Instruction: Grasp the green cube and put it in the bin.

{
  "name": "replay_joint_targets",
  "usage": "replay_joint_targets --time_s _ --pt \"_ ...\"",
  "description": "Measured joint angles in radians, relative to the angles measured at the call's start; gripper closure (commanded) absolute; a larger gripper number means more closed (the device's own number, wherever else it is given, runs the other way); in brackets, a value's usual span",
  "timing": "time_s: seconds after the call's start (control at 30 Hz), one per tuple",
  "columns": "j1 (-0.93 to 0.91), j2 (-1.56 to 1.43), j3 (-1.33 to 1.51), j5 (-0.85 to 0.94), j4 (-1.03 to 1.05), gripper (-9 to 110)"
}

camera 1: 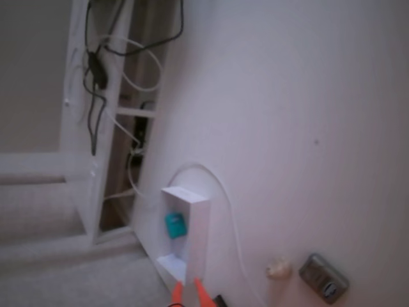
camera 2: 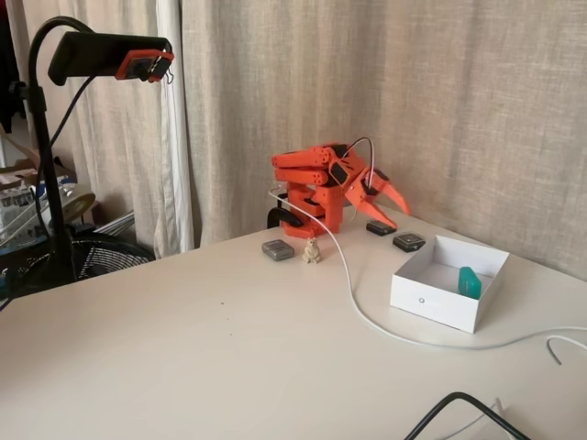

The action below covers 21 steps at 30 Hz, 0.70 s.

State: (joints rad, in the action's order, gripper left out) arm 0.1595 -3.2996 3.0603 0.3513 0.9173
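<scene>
Lying inside the bin (camera 2: 447, 298), by its right-hand wall, the green cube (camera 2: 470, 281) looks already delivered. Folded near its base, well apart from the box, the gripper (camera 2: 393, 208) has its fingers spread and holds nothing. I judge no further move is needed.

A pale beige curtain (camera 2: 385, 101) with vertical folds is seen hanging across the far side of the room in a fixed view, and soft daylight is let through it. A large white table (camera 2: 183, 357) fills the near part. At the left, a black stand (camera 2: 46, 156) with a curved neck is placed beside the table, and a dark fan (camera 2: 101, 257) is seen low behind it. In the other fixed view, a white frame (camera 1: 80, 128) strung with dark and white cables is shown at the left.
</scene>
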Motion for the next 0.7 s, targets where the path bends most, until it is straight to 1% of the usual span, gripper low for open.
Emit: replay_joint_targets --time_s 0.03,0.1,0.13,0.17,0.43,0.57,0.7 --pt "0.0 0.0 0.0 0.0 0.026 97" --pt "0.0 0.0 0.0 0.0 0.087 104" --pt "0.0 0.0 0.0 0.0 0.11 109" --pt "0.0 0.0 -0.002 0.0 0.129 109" --pt "0.011 0.0 -0.028 0.0 0.247 110" --pt "0.011 0.0 -0.031 0.0 0.268 110" --pt "0.021 0.0 -0.066 0.0 0.388 110"
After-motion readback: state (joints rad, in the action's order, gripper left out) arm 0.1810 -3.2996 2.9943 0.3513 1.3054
